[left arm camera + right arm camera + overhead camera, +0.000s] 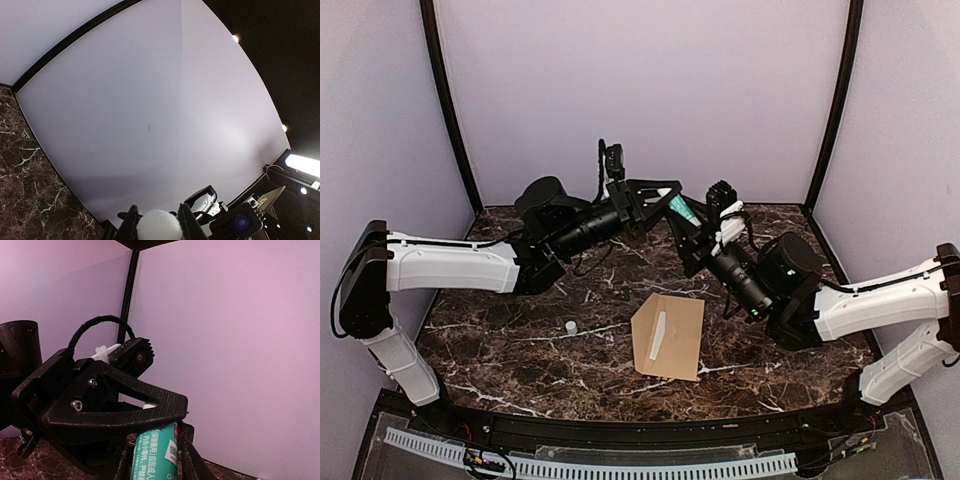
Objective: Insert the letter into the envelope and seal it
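Brown envelope (670, 338) is being borne flat by the tabletop (510, 355), below the claws, nearer the right claw (155, 457), long axis near-to-far. Glue stick (684, 208) is being gripped by it and the left claw (159, 222); letter partly seen in the envelope.

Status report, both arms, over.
Left gripper shut on white end of green tube, right gripper shut on its body, both raised. Envelope flat on table, letter partly in sight inside it. Small white cap apart, left of envelope.
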Controlling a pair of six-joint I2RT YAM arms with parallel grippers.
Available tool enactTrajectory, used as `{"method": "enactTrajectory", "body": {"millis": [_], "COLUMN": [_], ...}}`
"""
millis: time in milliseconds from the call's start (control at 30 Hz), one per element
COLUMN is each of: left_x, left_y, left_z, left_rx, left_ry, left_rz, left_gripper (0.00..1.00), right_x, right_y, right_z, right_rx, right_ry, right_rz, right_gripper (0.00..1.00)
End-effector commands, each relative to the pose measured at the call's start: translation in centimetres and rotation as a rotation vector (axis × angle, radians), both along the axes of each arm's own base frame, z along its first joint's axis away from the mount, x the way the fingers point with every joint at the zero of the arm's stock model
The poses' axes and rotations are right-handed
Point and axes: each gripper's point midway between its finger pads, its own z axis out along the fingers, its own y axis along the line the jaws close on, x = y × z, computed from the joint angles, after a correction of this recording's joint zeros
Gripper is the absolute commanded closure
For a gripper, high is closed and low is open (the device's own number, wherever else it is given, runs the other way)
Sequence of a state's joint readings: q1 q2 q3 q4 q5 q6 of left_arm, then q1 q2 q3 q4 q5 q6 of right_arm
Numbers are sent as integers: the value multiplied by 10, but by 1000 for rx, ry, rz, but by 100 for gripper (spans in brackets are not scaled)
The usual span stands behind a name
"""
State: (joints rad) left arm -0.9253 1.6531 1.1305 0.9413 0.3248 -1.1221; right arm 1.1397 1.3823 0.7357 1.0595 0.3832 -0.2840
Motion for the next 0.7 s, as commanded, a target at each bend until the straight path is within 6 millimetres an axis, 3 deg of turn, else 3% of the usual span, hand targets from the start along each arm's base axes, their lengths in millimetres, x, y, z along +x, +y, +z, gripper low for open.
{"method": "enactTrajectory", "body": {"millis": [0, 300, 467, 533, 667], "left_x": [-8, -10, -11, -12, -14], "left_y": [4, 3, 3, 4, 6], "left_z": [21, 23, 22, 21, 17], "left_rx": [-41, -45, -47, -50, -45], "left_ry": [-41, -46, -49, -53, -67], "left_rz": [-7, -12, -17, -16, -14], "left_gripper": [96, 96, 95, 92, 72], "right_x": [-3, 3, 6, 7, 8], "right_y": [-10, -6, -10, -10, -14], "right_z": [24, 18, 20, 20, 17], "right_rx": [85, 74, 88, 88, 87], "right_ry": [-33, -16, -7, -1, 24], "right_rz": [-7, -29, -51, -56, -63], "right_gripper": [71, 80, 95, 100, 100]}}
